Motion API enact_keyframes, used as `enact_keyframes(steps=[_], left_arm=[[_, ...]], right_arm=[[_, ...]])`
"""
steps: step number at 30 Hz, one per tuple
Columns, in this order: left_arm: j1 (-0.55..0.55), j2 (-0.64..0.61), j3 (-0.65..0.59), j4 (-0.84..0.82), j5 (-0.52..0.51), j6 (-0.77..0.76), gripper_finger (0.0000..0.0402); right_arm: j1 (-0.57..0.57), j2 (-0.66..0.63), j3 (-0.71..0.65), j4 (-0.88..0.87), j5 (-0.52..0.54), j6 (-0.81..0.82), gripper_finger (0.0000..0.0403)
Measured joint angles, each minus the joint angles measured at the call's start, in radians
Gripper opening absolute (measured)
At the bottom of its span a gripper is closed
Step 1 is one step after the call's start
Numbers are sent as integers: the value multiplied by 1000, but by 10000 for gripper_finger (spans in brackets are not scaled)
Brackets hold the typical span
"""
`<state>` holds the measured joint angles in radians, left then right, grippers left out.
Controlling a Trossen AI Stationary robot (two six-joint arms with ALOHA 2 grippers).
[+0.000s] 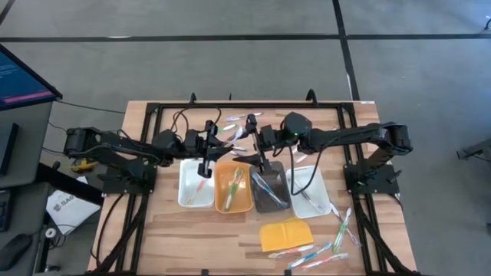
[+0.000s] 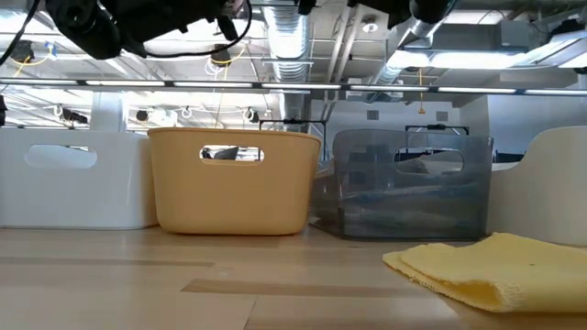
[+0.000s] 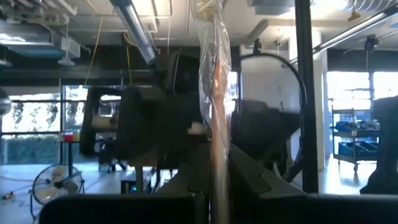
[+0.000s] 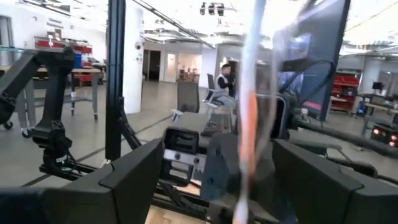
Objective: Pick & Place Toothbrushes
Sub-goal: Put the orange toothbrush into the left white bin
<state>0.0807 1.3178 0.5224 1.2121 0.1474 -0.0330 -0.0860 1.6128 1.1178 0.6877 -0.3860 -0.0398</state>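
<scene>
Left tool point(image 3: 214, 186) pinches blurred wrapped toothbrush point(image 3: 214, 93).

Below my raised tools sit four trays, white point(image 1: 190, 192), orange point(image 1: 222, 201), grey point(image 1: 265, 201), white point(image 1: 318, 201); the yellow pad point(image 1: 285, 234) lies nearer the table's point(image 1: 230, 238) front edge.

We count four trays side by side: two white ones point(image 1: 195, 184) at the ends, one orange point(image 1: 233, 188) and one grey point(image 1: 270, 189) between them. One yellow pad point(image 1: 286, 234) lies just in front of the grey tray. Toothbrushes point(image 1: 322, 251) are too thin and jumbled to count exactly: several beside the pad, a few behind the trays, one or more in each tray. Two arms, two grippers.
</scene>
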Motion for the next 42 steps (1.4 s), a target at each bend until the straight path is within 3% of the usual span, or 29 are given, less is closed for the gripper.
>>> enact_keyframes(steps=[19, 42], left_arm=[[-7, 0, 0, -24, -14, 2, 17], [-7, 0, 0, -65, -15, 1, 17]], right_arm=[[8, -9, 2, 16, 17, -21, 298], [5, -9, 2, -7, 21, -65, 221]])
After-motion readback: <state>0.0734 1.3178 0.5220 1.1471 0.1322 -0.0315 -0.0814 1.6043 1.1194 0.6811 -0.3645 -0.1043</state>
